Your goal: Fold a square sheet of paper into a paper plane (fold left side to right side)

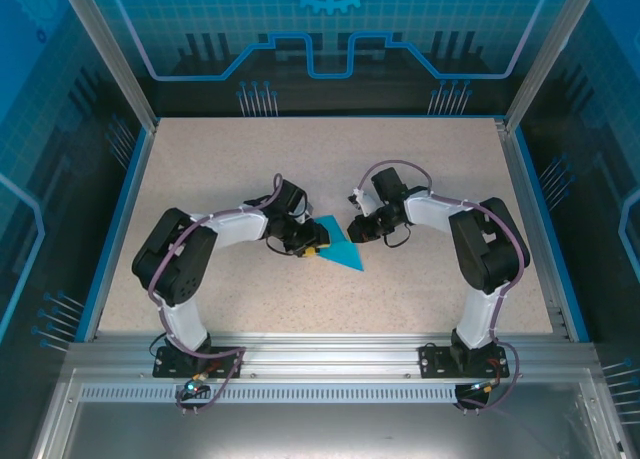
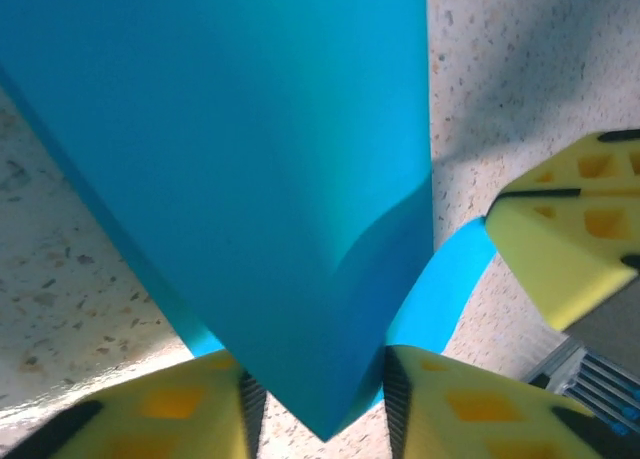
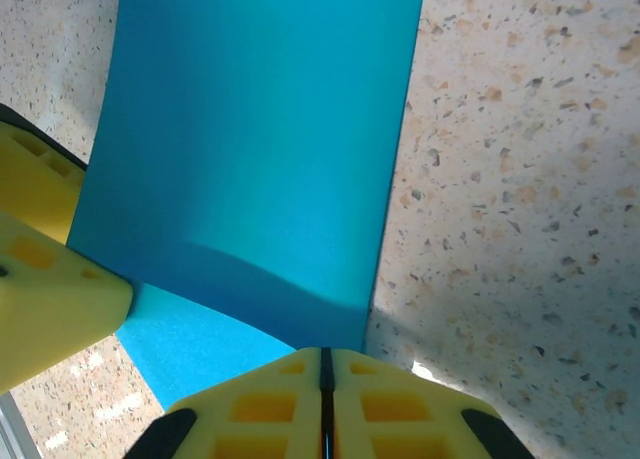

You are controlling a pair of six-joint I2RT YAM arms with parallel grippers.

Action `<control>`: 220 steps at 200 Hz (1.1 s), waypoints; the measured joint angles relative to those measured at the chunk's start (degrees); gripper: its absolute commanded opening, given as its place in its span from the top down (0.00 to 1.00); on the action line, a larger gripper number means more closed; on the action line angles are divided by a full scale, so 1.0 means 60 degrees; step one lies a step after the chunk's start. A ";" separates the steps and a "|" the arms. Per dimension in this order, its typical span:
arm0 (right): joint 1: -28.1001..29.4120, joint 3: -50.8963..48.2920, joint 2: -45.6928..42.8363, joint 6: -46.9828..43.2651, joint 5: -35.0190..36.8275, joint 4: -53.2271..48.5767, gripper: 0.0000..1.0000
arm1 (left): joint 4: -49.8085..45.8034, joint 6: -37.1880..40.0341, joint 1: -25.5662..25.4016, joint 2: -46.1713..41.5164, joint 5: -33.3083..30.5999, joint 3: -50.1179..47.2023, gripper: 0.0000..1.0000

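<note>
The square sheet of paper [image 1: 340, 251] is bright cyan-blue and lies mid-table between the two arms, partly lifted and curled. My right gripper [image 1: 353, 229] meets it from the right. In the right wrist view the sheet [image 3: 250, 129] curves up to the right gripper [image 3: 322, 354], whose yellow fingers are pressed together on its near edge. My left gripper [image 1: 309, 246] is at the sheet's left corner. In the left wrist view that corner [image 2: 300, 379] hangs between the fingers of the left gripper [image 2: 315, 384], which stand apart. The paper plane is not formed.
The speckled beige tabletop [image 1: 220, 169] is framed by a blue border [image 1: 110, 229] and clear enclosure walls. The right gripper's yellow fingers [image 2: 560, 239] sit close to the left gripper, and a left finger [image 3: 50, 289] shows at the sheet's edge. An aluminium rail [image 1: 330, 354] carries both arm bases.
</note>
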 measured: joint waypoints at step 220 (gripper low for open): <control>0.0918 -0.3829 -0.4670 0.0663 0.2783 0.1406 0.30 | -0.2892 0.3395 0.0000 0.0076 -0.0535 0.1770 0.93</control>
